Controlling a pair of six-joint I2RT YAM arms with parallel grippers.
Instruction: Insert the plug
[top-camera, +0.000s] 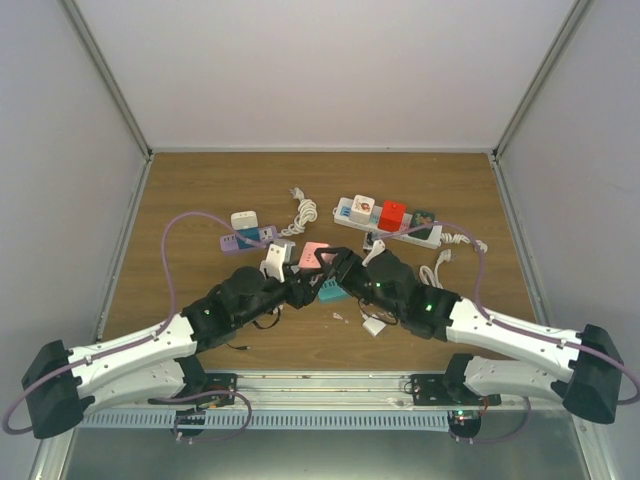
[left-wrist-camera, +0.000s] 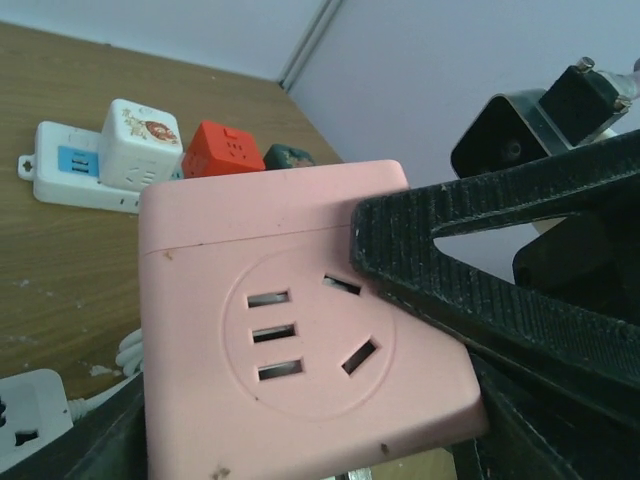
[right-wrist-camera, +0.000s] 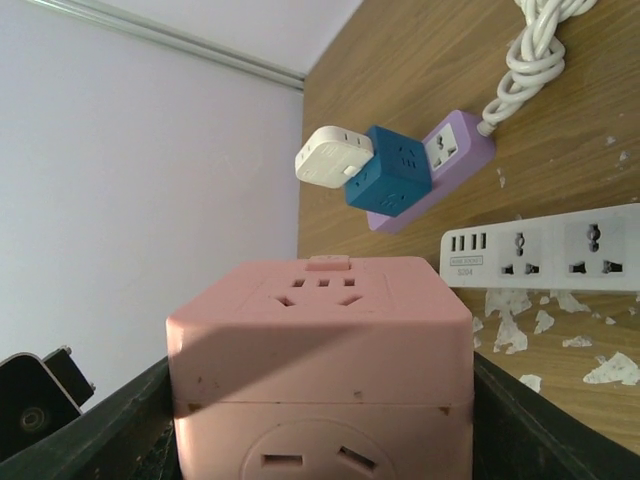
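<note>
Left gripper pinches the pink cube (top-camera: 314, 254) between its two fingers, holding it above the table (top-camera: 200, 190) at mid-front. Right gripper opens around it from the opposite side, half spread, with a finger beside each flank of the cube. One right finger (left-wrist-camera: 470, 290) crosses the cube's socket face.

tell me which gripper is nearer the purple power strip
Left. The left gripper is at the pink cube's left side, just right of the purple power strip; the right gripper is at the cube's right side, farther off.
</note>
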